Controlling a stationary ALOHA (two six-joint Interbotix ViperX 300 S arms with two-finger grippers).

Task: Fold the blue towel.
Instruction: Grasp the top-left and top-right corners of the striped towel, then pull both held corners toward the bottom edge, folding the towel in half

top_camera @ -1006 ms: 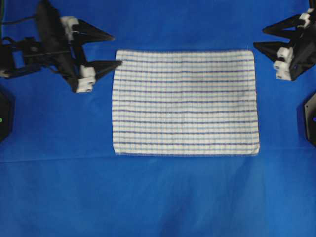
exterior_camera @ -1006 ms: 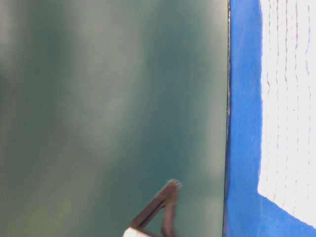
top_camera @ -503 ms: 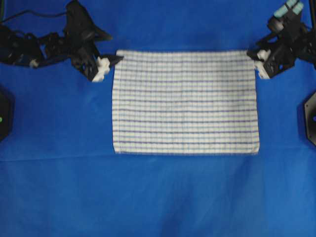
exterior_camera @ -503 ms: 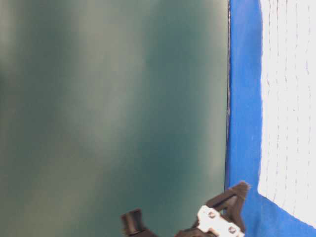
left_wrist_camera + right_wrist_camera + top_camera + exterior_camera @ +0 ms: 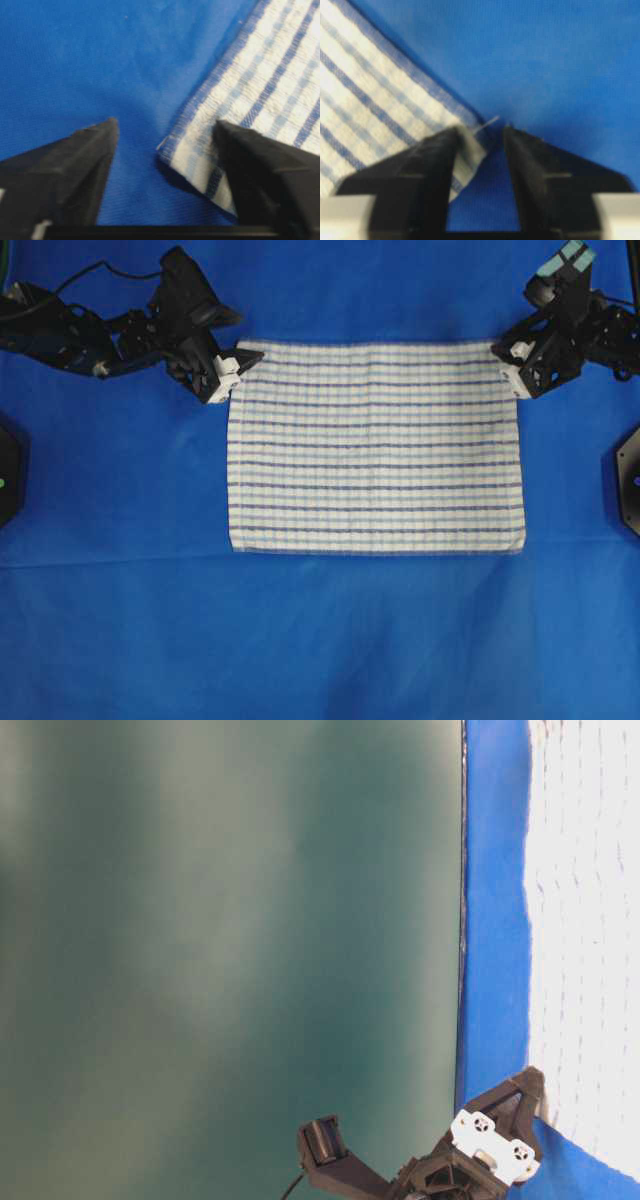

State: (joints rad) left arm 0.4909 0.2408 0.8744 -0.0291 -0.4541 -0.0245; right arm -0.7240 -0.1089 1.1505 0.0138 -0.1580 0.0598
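The blue towel (image 5: 375, 445), white with thin blue stripes, lies flat and spread out on the blue table covering. My left gripper (image 5: 240, 360) is at its far left corner. In the left wrist view the left gripper (image 5: 166, 121) is open: the towel (image 5: 260, 85) has its corner between the fingers, and the right finger (image 5: 265, 170) rests over the cloth. My right gripper (image 5: 508, 365) is at the far right corner. In the right wrist view the right gripper (image 5: 480, 129) straddles that corner of the towel (image 5: 370, 105), with a gap still showing between the fingers.
The blue table covering (image 5: 320, 640) stretches widely in front of the towel. Black arm bases stand at the left edge (image 5: 8, 470) and the right edge (image 5: 630, 480). The table-level view shows the table's edge (image 5: 463, 920) against a blurred green background.
Both grippers have come down and inward from beside the towel onto its two far corners. Their jaws have narrowed around the corners. The towel still lies flat.
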